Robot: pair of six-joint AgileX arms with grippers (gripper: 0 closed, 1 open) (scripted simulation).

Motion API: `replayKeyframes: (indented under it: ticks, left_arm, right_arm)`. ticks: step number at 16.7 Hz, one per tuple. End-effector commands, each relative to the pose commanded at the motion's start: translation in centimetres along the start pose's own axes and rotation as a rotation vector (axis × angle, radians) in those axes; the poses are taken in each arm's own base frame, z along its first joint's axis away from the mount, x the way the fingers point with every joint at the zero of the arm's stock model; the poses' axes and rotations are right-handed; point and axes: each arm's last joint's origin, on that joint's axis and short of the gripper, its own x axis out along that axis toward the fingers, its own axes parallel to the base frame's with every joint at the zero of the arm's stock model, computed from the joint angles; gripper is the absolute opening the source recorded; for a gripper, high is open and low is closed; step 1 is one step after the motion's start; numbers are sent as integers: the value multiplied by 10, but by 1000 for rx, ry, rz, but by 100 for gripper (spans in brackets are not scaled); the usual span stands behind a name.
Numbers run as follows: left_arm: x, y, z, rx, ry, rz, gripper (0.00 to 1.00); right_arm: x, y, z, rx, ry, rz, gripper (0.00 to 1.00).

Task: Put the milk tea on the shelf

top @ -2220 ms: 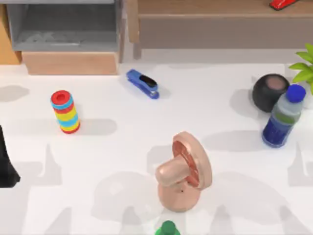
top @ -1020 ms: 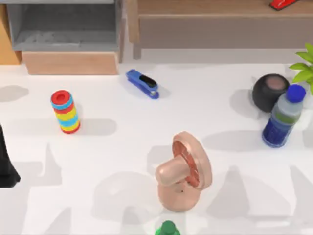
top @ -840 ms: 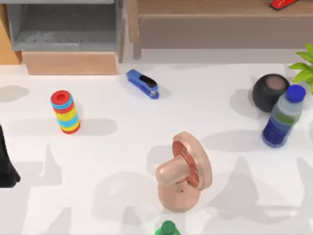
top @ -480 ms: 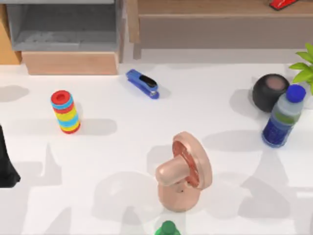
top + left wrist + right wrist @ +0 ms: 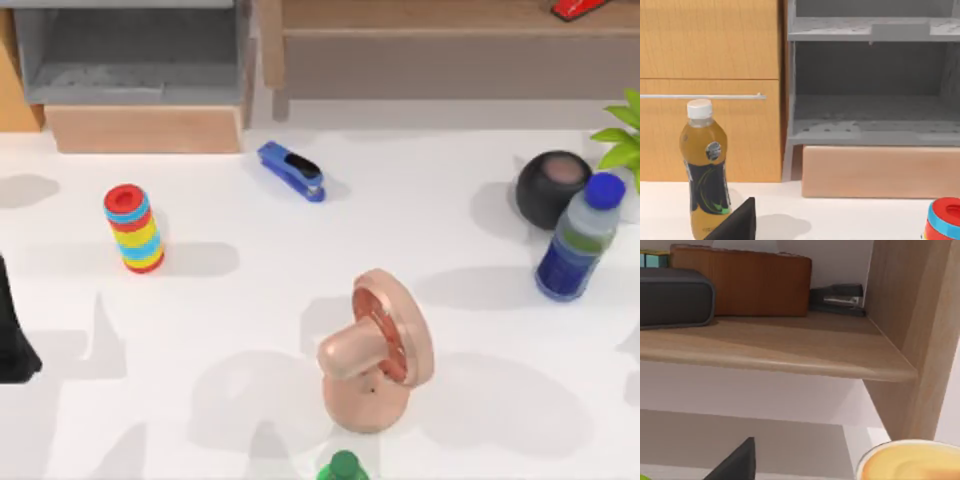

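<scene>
The milk tea (image 5: 910,460) sits close under my right wrist camera. I see a round pale rim with a creamy orange-tan top, lower than the front edge of the shelf (image 5: 770,352) and near its wooden side post (image 5: 912,315). I cannot tell whether that top is a lid or open drink, so I treat it as something that will spill if tipped. I judge the cup light, thin-walled and a little slick. It should be held around the side wall at about mid-height, firmly enough not to slip but not so hard that the wall buckles, and kept upright throughout. My right pincer (image 5: 737,460) shows as a dark wedge beside the cup, and I cannot tell whether it is clamped on the milk tea, apart or together. On the board ahead stand a dark speaker (image 5: 670,297), a brown box (image 5: 740,285) and a black stapler (image 5: 837,299), with bare wood in front of them, which looks like the place to set the cup down. It would have to rise above the board's edge first. My left pincer (image 5: 735,222) is parked at the table's left side, near a tea bottle (image 5: 705,170), and I cannot tell its state either.
</scene>
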Motion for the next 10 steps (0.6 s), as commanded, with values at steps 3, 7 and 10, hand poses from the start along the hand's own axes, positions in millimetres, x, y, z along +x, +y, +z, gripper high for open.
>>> replayKeyframes:
  ticks: [3,7,10]
  left_arm:
    - [0,0,0,0,0,0,100]
    - [0,0,0,0,0,0,100]
    - [0,0,0,0,0,0,100]
  right_arm:
    - [-4,-20,-32,2,8,4,100]
    - [-17,-33,-69,43,39,4,100]
    - [-24,-35,-85,79,65,3,100]
